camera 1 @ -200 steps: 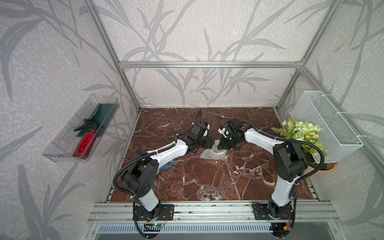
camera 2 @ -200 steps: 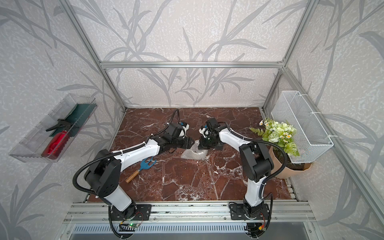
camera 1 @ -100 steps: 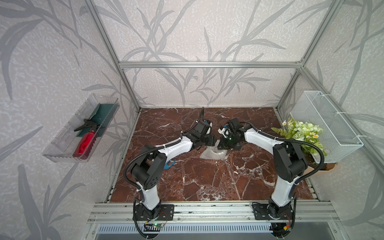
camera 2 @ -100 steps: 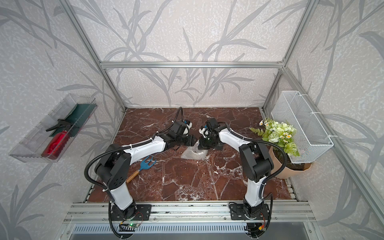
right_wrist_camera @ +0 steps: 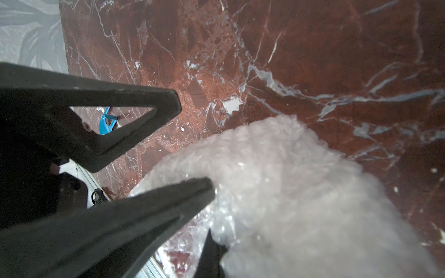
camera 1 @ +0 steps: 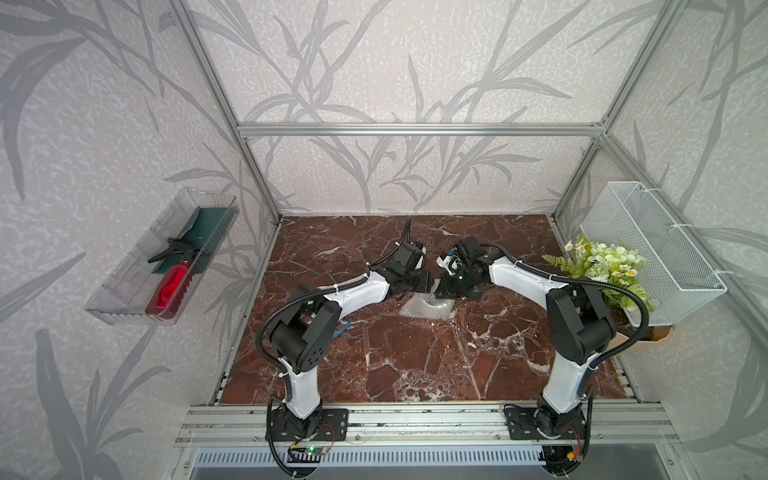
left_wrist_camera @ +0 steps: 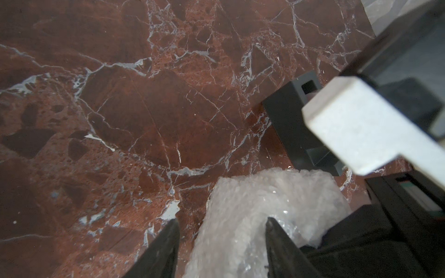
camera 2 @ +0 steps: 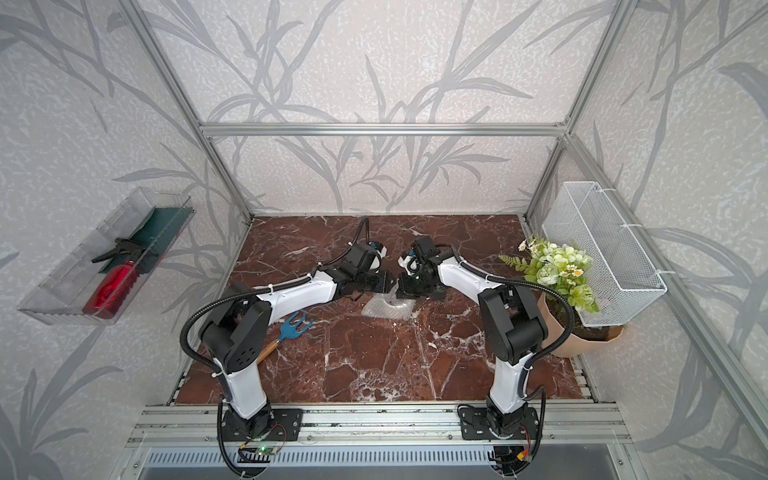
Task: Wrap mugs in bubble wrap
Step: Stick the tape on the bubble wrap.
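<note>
Wrap (camera 1: 428,309) is sitting bunched mid-tabletop (camera 1: 415,365), mug not showing, likely inside. Right claw (camera 1: 442,292) is pinching wrap's top; left claw (left_wrist_camera: 222,220) is spread, straddling it. Light, soft, slippery film over fragile ceramic, so I'm suggesting gripping 1 gathered fold.

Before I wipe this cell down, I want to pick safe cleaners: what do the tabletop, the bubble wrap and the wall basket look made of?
The tabletop: polished red-brown marble look, white veins, glossy; real stone or printed laminate, cannot tell.
The bubble wrap: thin clear plastic film, bubbled, glinting, crumpled soft.
The wall basket: white-coated metal wire mesh, probably; fine see-through grid with stiff rim.
</note>
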Action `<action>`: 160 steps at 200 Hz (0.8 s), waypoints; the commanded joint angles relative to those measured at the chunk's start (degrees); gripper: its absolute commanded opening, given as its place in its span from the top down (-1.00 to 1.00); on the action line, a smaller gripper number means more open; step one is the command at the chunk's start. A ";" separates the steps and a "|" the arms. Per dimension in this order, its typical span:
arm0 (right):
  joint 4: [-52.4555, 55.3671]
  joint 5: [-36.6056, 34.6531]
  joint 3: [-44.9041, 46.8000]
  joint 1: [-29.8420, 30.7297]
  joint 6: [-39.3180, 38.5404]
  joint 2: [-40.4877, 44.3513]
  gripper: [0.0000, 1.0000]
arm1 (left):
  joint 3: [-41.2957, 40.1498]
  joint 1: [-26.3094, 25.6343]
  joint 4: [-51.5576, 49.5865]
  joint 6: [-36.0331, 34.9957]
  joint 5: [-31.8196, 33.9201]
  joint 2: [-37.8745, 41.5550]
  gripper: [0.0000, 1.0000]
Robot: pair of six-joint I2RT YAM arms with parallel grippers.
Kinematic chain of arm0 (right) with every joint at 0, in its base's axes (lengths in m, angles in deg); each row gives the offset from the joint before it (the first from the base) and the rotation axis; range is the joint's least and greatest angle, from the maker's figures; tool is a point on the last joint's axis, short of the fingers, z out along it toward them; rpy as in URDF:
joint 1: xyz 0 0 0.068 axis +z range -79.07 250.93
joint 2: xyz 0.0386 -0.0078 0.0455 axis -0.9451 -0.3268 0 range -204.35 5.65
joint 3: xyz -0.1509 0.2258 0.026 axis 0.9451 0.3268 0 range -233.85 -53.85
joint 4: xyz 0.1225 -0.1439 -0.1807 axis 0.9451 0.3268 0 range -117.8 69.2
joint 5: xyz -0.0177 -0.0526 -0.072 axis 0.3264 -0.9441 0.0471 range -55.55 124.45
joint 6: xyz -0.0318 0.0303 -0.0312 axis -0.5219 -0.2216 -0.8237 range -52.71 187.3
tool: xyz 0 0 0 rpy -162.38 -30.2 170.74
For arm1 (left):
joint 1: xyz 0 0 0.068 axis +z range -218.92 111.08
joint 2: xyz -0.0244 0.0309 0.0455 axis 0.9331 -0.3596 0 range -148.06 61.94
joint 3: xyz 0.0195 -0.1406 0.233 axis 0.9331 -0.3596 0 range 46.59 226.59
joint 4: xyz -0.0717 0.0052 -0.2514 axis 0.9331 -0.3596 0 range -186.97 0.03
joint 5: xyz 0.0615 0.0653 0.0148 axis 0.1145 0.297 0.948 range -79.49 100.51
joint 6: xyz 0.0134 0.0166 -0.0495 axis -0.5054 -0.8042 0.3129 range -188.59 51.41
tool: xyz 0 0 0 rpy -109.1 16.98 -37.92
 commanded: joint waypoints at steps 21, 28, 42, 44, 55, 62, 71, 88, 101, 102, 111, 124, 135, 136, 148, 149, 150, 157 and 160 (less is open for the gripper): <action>5.28 -2.41 2.59 0.26 1.34 4.02 0.90 | 0.62 0.22 -3.75 0.07 2.62 -1.08 -0.10; 5.68 -2.41 2.61 0.32 1.50 4.62 0.86 | 0.52 0.22 -3.76 0.11 2.74 -1.00 -0.09; 6.27 -2.44 2.95 0.45 1.60 5.58 0.78 | 0.30 0.23 -3.69 0.10 2.79 -0.85 -0.08; 6.39 -2.38 2.96 0.49 1.63 5.69 0.77 | 0.24 0.22 -3.68 0.08 2.78 -0.85 -0.08; 6.91 -2.25 3.03 0.66 1.65 6.10 0.67 | 0.17 0.26 -3.67 0.07 2.86 -0.75 -0.08; 7.28 -2.17 3.08 0.63 1.66 6.24 0.64 | 0.03 0.30 -3.59 0.06 2.88 -0.66 -0.07; 7.43 -2.31 3.31 0.76 1.79 6.55 0.58 | 0.07 0.25 -3.58 -0.03 2.95 -0.70 -0.07; 7.67 -2.80 4.10 0.84 1.99 7.38 0.41 | -0.08 0.26 -3.45 -0.11 2.97 -0.52 -0.07; 7.99 -3.15 4.68 0.77 2.25 8.07 0.33 | -0.02 0.24 -3.48 -0.11 2.92 -0.32 -0.07; 8.01 -3.18 4.75 0.81 2.25 8.10 0.33 | -0.06 0.23 -3.44 -0.11 2.89 -0.34 -0.07; 8.45 -3.69 5.04 0.85 2.47 9.76 0.29 | -0.06 0.27 -3.41 -0.20 2.87 -0.25 -0.07; 9.24 -4.37 5.38 0.83 2.59 11.10 0.23 | -0.06 0.24 -3.41 -0.22 2.82 -0.18 -0.07; 9.83 -4.94 5.44 0.77 2.53 11.87 0.20 | -0.01 0.21 -3.32 -0.32 2.77 -0.21 -0.07; 9.90 -4.99 5.43 0.77 2.57 11.93 0.20 | -0.05 0.26 -3.32 -0.30 2.72 -0.19 -0.06; 10.32 -5.06 5.22 0.81 2.55 12.55 0.18 | -0.03 0.22 -3.30 -0.32 2.71 -0.29 -0.06; 10.32 -5.05 5.19 0.74 2.58 12.58 0.17 | -0.02 0.26 -3.27 -0.34 2.70 -0.28 -0.06; 10.37 -5.05 5.13 0.71 2.55 12.64 0.17 | -0.02 0.28 -3.25 -0.35 2.69 -0.27 -0.06; 10.40 -4.76 4.94 0.82 2.57 12.91 0.16 | -0.07 0.27 -3.28 -0.37 2.66 -0.35 -0.06; 10.25 -4.51 4.80 0.85 2.61 13.02 0.15 | -0.03 0.26 -3.28 -0.42 2.61 -0.35 -0.06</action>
